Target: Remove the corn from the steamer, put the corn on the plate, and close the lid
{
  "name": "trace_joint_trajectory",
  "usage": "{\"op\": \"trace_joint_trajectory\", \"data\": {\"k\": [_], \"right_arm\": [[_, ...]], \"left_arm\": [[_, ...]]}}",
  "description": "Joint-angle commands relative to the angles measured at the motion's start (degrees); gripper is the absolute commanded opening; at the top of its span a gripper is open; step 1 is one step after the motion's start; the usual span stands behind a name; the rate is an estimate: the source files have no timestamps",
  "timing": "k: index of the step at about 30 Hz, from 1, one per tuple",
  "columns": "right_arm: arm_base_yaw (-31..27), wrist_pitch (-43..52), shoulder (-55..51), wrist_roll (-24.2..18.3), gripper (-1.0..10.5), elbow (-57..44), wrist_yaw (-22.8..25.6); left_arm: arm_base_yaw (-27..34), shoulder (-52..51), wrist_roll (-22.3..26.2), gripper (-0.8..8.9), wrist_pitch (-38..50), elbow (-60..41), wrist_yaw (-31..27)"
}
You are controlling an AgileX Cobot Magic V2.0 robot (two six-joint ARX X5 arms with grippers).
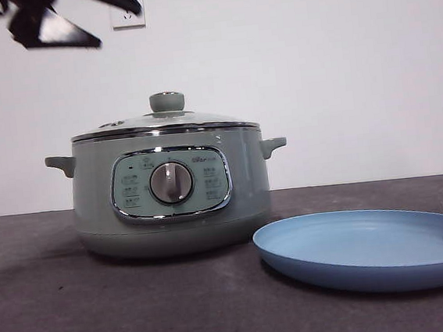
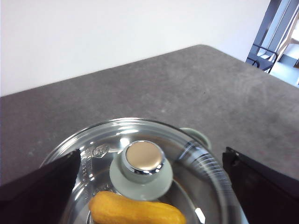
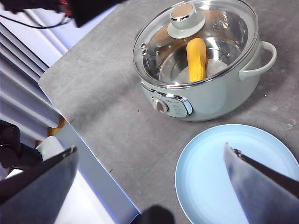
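Two tools hang in the air over the grey counter (image 1: pixel 142 315), and both have their jaws spread wide with nothing in them. The left tool (image 2: pixel 149 186) hovers right above the steamer (image 1: pixel 170 190), with the lid's (image 2: pixel 140 168) round green knob (image 2: pixel 142 163) below and to the right of its two black jaws, not touching them. The right tool (image 3: pixel 149 186) is high up over the plate (image 3: pixel 233 172), well apart from it.

The steamer stands on the counter with its dial (image 1: pixel 171 182) facing the front edge. The glass lid sits shut on top of it. The corn (image 3: pixel 196 58) lies inside the pot, seen through the glass, just beside the knob.

The light-blue plate lies flat on the counter, just beside the steamer and nearer the front edge. It has nothing on it.
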Motion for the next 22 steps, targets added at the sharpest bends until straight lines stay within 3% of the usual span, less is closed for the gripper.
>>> {"op": "trace_joint_trajectory", "data": {"k": [1,10,22], "right_arm": [[0.1,0.0,0.0,0.2,6.3,0.1,0.0],[0.1,-0.2,0.0,0.2,6.3,0.1,0.0],[0.1,-0.3,0.0,0.2,6.3,0.1,0.0]], "left_arm": [[-0.9,3.3,-0.3,5.66,3.1,0.3,-0.9],[-2.8,11.7,-0.3,5.66,9.8,0.3,-3.0],[-5.8,16.3,0.3,5.63,12.1,0.3,-7.6]]}}
